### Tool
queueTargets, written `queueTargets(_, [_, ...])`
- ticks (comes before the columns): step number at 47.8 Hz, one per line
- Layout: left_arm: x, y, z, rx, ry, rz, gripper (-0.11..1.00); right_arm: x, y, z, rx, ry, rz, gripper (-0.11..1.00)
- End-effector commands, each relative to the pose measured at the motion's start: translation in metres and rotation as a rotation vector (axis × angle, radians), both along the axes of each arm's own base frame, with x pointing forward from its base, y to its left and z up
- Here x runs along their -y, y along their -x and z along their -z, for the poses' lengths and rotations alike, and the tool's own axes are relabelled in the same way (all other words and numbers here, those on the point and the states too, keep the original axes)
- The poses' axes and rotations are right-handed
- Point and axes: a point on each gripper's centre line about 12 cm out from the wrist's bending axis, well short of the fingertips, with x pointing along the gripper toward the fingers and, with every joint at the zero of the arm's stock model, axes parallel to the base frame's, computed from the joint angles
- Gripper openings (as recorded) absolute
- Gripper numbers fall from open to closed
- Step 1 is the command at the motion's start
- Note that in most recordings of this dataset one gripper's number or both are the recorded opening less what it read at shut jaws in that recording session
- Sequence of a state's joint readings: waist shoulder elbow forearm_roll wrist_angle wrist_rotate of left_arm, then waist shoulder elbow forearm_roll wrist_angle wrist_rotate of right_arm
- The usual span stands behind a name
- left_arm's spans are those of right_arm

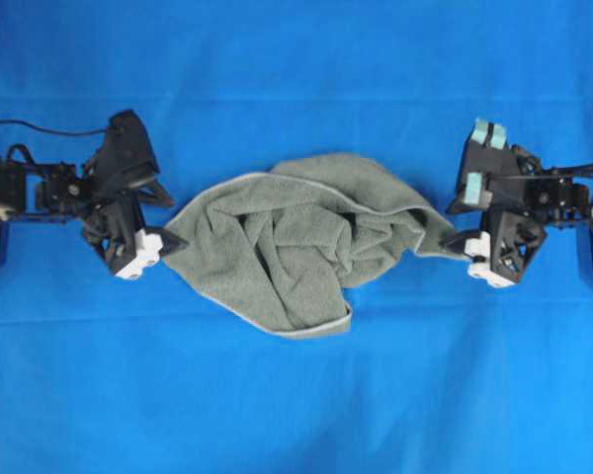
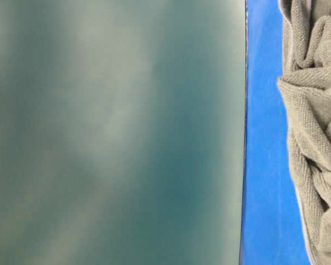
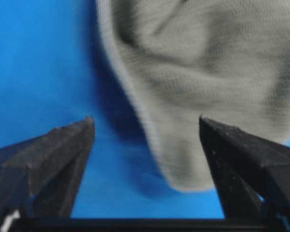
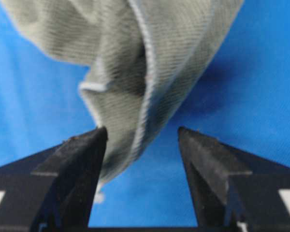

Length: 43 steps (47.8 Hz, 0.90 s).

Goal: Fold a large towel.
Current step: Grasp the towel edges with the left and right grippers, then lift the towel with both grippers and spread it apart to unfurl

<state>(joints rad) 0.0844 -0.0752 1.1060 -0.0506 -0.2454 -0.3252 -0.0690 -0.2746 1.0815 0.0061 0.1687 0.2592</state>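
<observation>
Hands (image 1: 168,240) (image 1: 453,240) flank towel (image 1: 296,242).

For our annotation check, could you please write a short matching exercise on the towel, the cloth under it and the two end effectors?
Things:
1. towel
2. cloth
3. left end effector
4. right end effector

States:
A. bright blue, spread flat
B. open, towel tip between its fingers
C. grey-green, crumpled in a heap
D. open, hemmed towel edge between its fingers

Pairs: 1-C, 2-A, 3-B, 4-D
</observation>
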Motion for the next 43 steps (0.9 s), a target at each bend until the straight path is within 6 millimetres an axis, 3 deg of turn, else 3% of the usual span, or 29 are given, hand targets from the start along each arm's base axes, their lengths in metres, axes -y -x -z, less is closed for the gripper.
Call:
queueTargets(1, [-0.005, -0.006, 0.006, -0.015, -0.001, -0.014, 0.82, 0.004, -0.009, -0.003, 0.031, 0.000, 0.015, 0.62])
queueTargets(8, [-0.007, -0.010, 0.010, -0.040, -0.010, -0.005, 0.80, 0.007, -0.013, -0.001, 0.040, 0.005, 0.021, 0.60])
queueTargets(12, [-0.007, -0.011, 0.010, -0.067, -0.009, 0.001, 0.72, 0.007, -0.014, -0.002, 0.040, 0.006, 0.020, 0.51])
queueTargets(20, [-0.006, -0.010, 0.009, -0.161, -0.027, 0.044, 0.26, 0.007, -0.014, -0.006, 0.035, 0.010, 0.013, 0.03])
queueTargets(24, [-0.006, -0.012, 0.000, -0.176, -0.049, 0.076, 0.06, 0.007, -0.013, -0.015, 0.031, 0.012, 0.011, 0.00])
queueTargets(26, [-0.006, -0.014, -0.008, -0.174, -0.064, 0.094, 0.01, 0.007, -0.013, -0.021, 0.037, 0.013, 0.009, 0.00])
queueTargets(30, [-0.009, -0.017, -0.029, -0.167, -0.096, 0.125, 0.01, 0.007, -0.012, -0.037, 0.057, 0.017, 0.006, 0.00])
queueTargets(43, [-0.031, -0.007, -0.127, -0.132, -0.185, 0.146, 0.01, 0.008, 0.003, -0.110, 0.158, 0.065, -0.008, 0.00])
